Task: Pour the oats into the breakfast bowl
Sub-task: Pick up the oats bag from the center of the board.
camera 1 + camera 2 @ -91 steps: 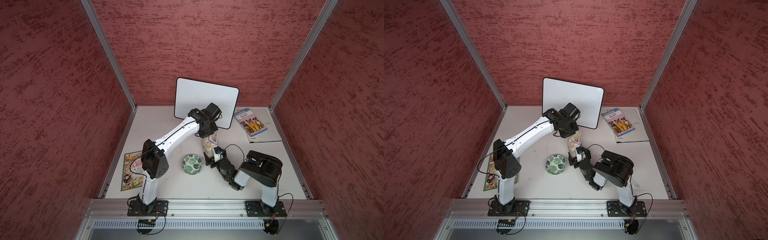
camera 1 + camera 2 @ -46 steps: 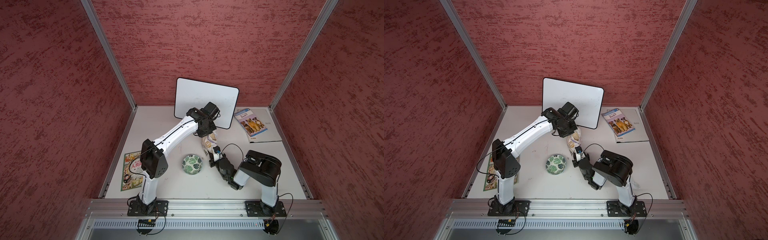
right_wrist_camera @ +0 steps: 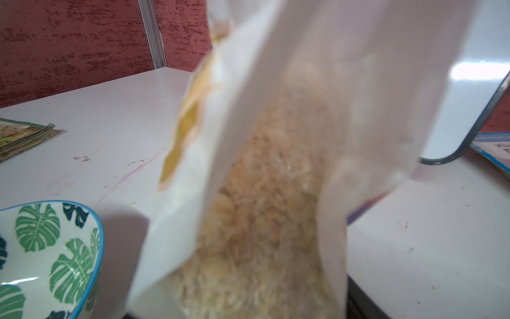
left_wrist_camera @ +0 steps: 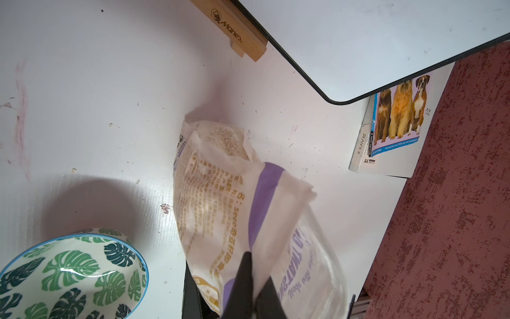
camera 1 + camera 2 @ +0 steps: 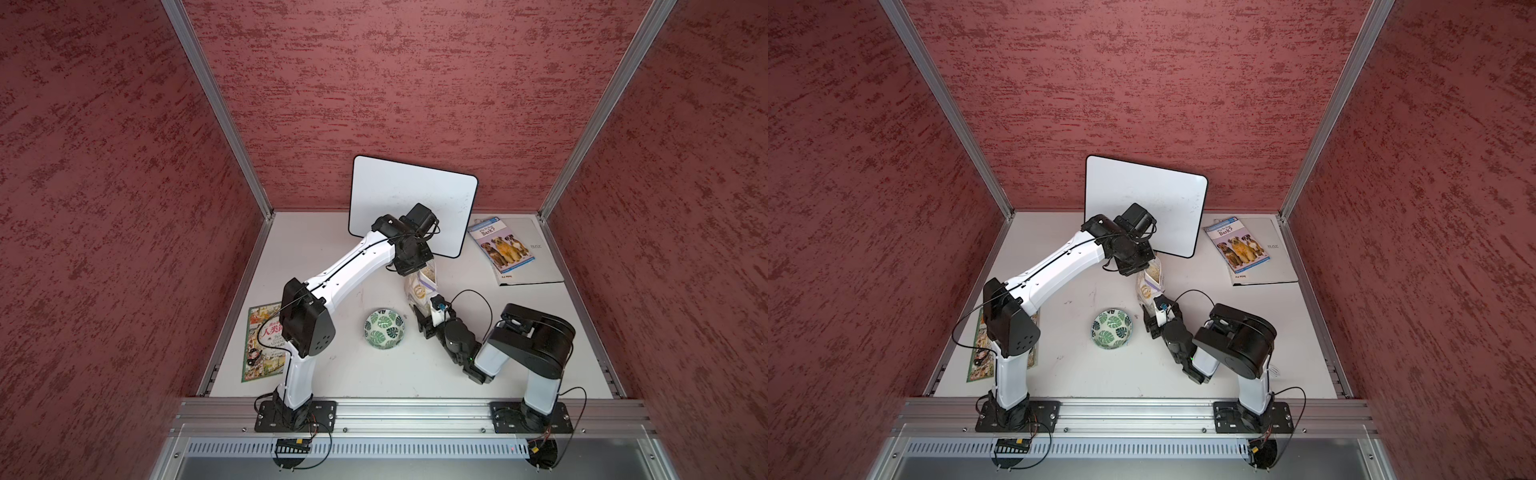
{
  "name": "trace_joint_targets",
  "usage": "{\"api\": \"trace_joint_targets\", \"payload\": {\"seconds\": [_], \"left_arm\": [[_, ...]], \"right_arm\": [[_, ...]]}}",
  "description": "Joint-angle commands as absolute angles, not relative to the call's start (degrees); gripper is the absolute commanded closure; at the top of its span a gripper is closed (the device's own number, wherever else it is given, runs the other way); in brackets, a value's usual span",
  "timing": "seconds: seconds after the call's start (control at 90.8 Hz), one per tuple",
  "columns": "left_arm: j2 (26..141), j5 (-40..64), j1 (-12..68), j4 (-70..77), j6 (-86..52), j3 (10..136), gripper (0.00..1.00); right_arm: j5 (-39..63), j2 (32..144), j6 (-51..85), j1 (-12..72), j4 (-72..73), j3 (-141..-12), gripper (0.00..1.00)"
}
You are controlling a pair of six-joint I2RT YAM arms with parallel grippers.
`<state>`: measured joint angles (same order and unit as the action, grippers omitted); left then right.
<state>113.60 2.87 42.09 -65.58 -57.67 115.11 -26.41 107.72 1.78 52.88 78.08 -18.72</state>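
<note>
The oats pouch [image 5: 420, 286] [image 5: 1151, 282] stands lifted at its top, right of the breakfast bowl [image 5: 384, 329] [image 5: 1111, 328]. My left gripper [image 4: 256, 266] [image 5: 415, 270] is shut on the pouch's upper edge near the purple stripe. The oats [image 3: 262, 221] lie as pale flakes in the lower part, also seen through the clear film [image 4: 220, 135]. My right gripper [image 5: 424, 313] [image 5: 1156, 316] sits at the pouch's lower end, which fills the space between its jaws. Only a dark finger [image 3: 358, 301] shows at the pouch's edge. The leaf-patterned bowl [image 4: 69, 276] [image 3: 47, 254] holds nothing.
A whiteboard [image 5: 411, 203] leans on a wooden stand [image 4: 234, 30] at the back wall. A dog book [image 5: 500, 245] lies on a white paper pack [image 5: 540, 266] at the back right. A picture magazine [image 5: 264, 336] lies at the left edge.
My left gripper has held the pouch's top in the same place. The right arm has stayed at the pouch's lower end.
</note>
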Motion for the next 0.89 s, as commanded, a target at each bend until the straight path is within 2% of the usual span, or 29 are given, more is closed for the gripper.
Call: {"api": "trace_joint_targets", "payload": {"seconds": [0.0, 0.143, 0.375, 0.606, 0.683, 0.738, 0.815, 0.882], "left_arm": [[111.17, 6.21, 43.21, -63.84, -58.47, 115.14, 1.00], [111.23, 6.71, 44.06, -63.57, -58.87, 114.99, 1.00], [110.88, 7.67, 44.25, -63.68, -59.23, 114.83, 1.00], [109.73, 6.89, 43.28, -63.41, -58.62, 115.23, 1.00], [109.16, 6.85, 42.64, -63.37, -58.25, 115.47, 1.00], [108.92, 7.01, 42.19, -63.49, -57.87, 115.72, 1.00], [108.44, 7.17, 41.85, -63.58, -57.50, 116.03, 1.00], [107.99, 7.71, 41.76, -63.35, -56.91, 116.10, 1.00]], "right_arm": [[-25.76, 109.31, 1.37, 52.91, 80.37, -21.66, 0.22], [-28.19, 110.59, -0.65, 52.72, 80.34, -24.73, 0.17], [-29.10, 112.57, 2.11, 50.67, 80.34, -27.06, 0.24], [-27.23, 109.21, 1.57, 50.27, 80.36, -24.85, 0.45], [-27.03, 107.45, 1.11, 50.23, 80.33, -23.22, 0.48], [-26.67, 106.37, 0.81, 50.27, 80.37, -22.00, 0.55], [-26.41, 105.47, 0.85, 50.27, 79.62, -20.99, 0.70], [-25.88, 105.03, 0.66, 50.31, 77.23, -21.15, 0.72]]}}
